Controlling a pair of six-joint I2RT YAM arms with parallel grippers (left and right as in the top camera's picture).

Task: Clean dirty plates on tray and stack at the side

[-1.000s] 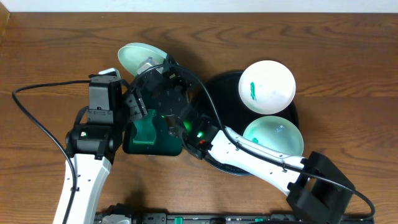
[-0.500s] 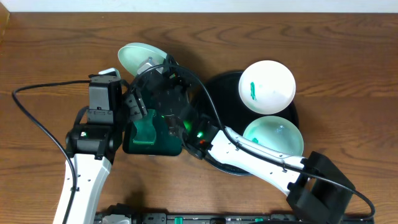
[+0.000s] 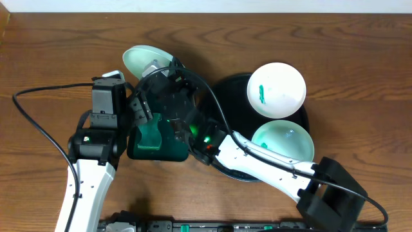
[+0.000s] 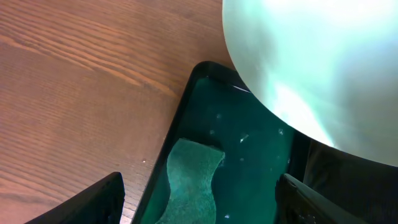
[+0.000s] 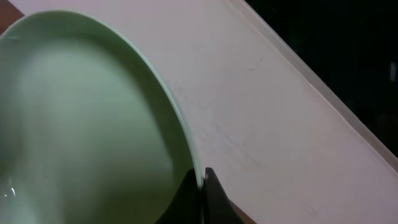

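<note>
While the right gripper point(image 5: 203, 184) holds it, treat the small round pale-mint plate point(image 3: 144, 59) as rigid, light, smooth and breakable: it is likely to slide out of a loose pinch and to chip if it strikes the wooden table point(image 3: 335, 38). Take hold at the rim only. The right wrist view shows the fingers closed on the rim edge, one on each face, with the plate's hollow extending up and to the left of the fingertips. The plate stands tilted above the far end of the small rectangular dark green tray point(image 4: 249, 168); you cannot tell whether its lower edge touches that tray.

Check the left gripper point(image 4: 199, 190): its fingers stand wide apart and hold nothing. In the left wrist view the plate fills the upper right, beyond the fingertips and apart from them. A green sponge point(image 4: 189, 180) lies in the dark green tray, between the two spread fingers as seen from the wrist; contact with it cannot be confirmed.

Two more plates lie on the large round black glossy tray point(image 3: 238, 106): a white plate with a green smear point(image 3: 277, 90) on the far side and a second mint plate point(image 3: 283, 140) just beside it on the near side. Judge the task as early, with no stack formed yet
</note>
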